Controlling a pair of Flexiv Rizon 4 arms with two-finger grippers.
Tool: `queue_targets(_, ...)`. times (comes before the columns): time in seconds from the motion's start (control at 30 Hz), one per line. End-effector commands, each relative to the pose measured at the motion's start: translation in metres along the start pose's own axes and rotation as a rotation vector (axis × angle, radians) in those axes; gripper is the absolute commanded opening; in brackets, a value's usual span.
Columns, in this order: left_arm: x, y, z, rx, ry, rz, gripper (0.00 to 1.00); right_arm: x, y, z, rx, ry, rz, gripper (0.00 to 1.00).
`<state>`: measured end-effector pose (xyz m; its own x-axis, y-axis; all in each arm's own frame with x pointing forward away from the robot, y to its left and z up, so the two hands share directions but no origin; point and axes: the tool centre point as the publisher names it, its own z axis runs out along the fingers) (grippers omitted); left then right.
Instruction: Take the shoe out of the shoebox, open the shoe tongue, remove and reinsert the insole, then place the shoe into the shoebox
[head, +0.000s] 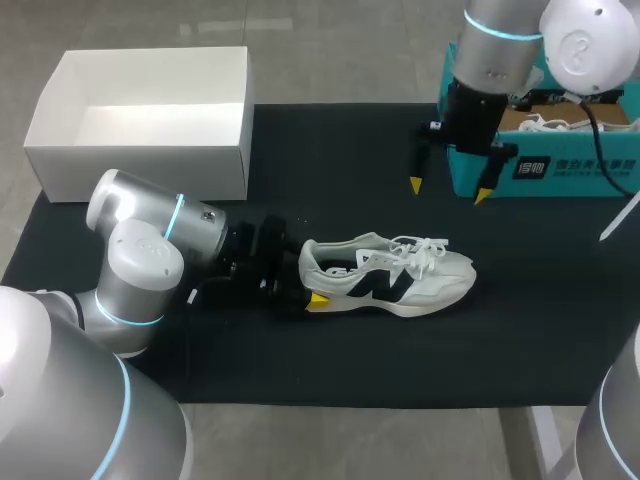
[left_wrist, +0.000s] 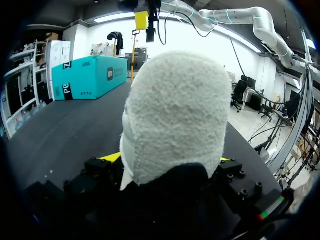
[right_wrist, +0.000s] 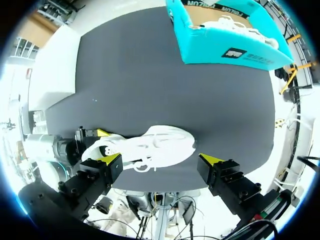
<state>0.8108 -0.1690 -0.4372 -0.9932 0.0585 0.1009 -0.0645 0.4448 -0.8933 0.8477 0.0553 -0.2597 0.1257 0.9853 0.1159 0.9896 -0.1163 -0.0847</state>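
White shoe (head: 390, 272) lies on black mat (head: 330, 160), heel clamped by left gripper (head: 308, 279); right gripper (head: 448, 190) hangs open beside teal shoebox (head: 570, 172), far right.

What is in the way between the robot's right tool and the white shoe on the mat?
Nothing visible. The right tool hangs open over the black mat, and only bare mat lies between it and the white sneaker. The left tool grips the heel, at the far end.

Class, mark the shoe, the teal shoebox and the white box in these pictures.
shoe (head: 385, 285): head view, dark logo on its side.
teal shoebox (head: 560, 180): head view, its front wall.
white box (head: 140, 170): head view, its front wall.
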Motion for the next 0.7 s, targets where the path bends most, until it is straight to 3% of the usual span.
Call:
queue_targets(0.03,-0.001,0.004,-0.001,-0.004,0.000,-0.001,0.00,-0.001,0.002,0.006,-0.002,0.020,-0.014,1.00)
queue_targets(0.37,-0.001,0.004,-0.001,-0.004,0.000,-0.001,0.00,-0.001,0.002,0.006,-0.002,0.020,-0.014,1.00)
queue_targets(0.57,-0.001,0.004,-0.001,-0.004,0.000,-0.001,0.00,0.024,-0.010,0.004,-0.016,-0.014,-0.019,1.00)
queue_targets(0.7,-0.001,0.004,-0.001,-0.004,0.000,-0.001,0.00,0.035,-0.026,0.008,-0.056,-0.066,0.054,1.00)
